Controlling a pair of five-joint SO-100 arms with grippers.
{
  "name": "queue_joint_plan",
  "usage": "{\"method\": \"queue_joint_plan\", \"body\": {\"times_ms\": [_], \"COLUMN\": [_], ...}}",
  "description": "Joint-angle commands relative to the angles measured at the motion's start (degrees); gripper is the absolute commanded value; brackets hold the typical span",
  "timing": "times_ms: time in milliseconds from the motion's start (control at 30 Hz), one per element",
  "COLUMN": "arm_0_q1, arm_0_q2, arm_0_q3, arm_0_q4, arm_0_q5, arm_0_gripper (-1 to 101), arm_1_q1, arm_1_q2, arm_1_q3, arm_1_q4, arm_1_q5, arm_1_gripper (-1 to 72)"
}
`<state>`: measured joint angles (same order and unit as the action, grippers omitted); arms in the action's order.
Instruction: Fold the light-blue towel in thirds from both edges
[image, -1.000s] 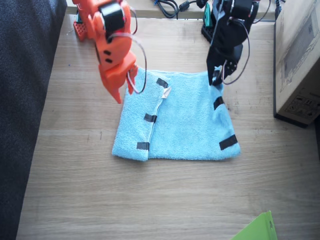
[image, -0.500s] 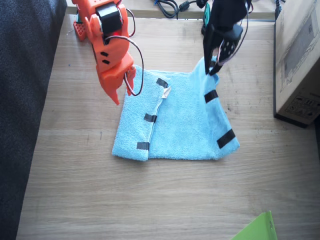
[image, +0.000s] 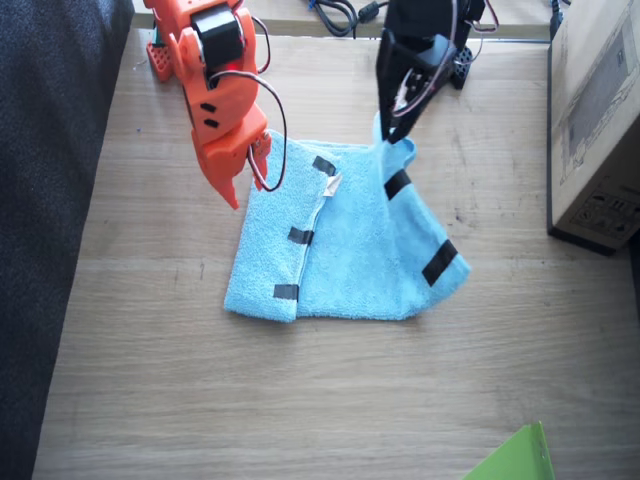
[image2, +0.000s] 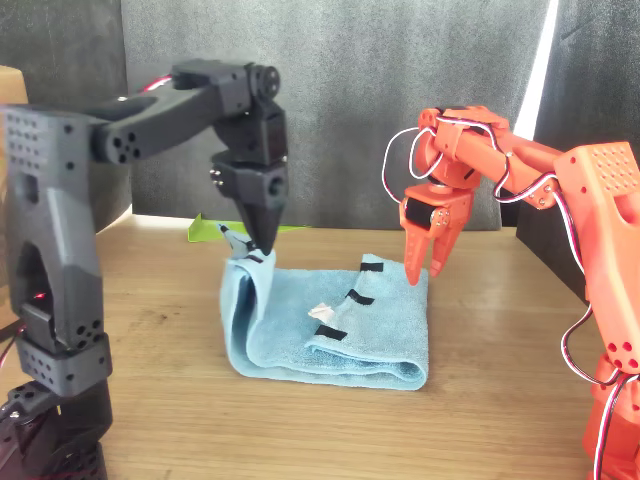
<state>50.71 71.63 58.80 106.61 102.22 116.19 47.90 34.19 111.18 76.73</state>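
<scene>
Beside towel (image: 350, 245), cardboard box (image: 597, 120).

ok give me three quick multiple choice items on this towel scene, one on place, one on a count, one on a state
1. Where is the lime-green sheet corner in the fixed view?
A. bottom edge
B. top edge
C. on the towel

2. How many black tape strips show on the towel's folded-over edge?
A. one
B. three
C. five

3. What is the left pincer doing?
A. resting on the table
B. hanging open
C. holding a towel corner up

A: the lime-green sheet corner sits at the bottom edge.
B: three black tape strips line the fold of the light-blue towel.
C: the left pincer pinches a raised corner; the right pincer hovers clear.
</scene>
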Motion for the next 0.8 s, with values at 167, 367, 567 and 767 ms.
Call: {"method": "queue_joint_plan", "body": {"times_ms": [167,367,567,767], "arm_0_q1": [-5.8,-9.32,-11.78,-14.77], "arm_0_q2": [-8.44,-15.73,-19.16,-23.2], "arm_0_q3": [-13.36,-25.58,-28.48,-31.38], "arm_0_q4": [5.27,10.99,11.25,11.34], "arm_0_q5": [0.44,0.7,0.62,0.97], "arm_0_gripper": [0,0,0,0], "arm_1_q1": [-0.18,-0.62,-0.53,-0.35], "arm_1_q2": [3.16,3.34,3.34,3.16], "arm_1_q3": [0.62,0.62,0.7,0.7], "arm_1_q4": [0.26,0.26,0.26,0.26], "arm_1_q5": [0.62,0.53,0.35,0.44], "arm_1_gripper": [23.4,23.4,23.5,23.5]}}
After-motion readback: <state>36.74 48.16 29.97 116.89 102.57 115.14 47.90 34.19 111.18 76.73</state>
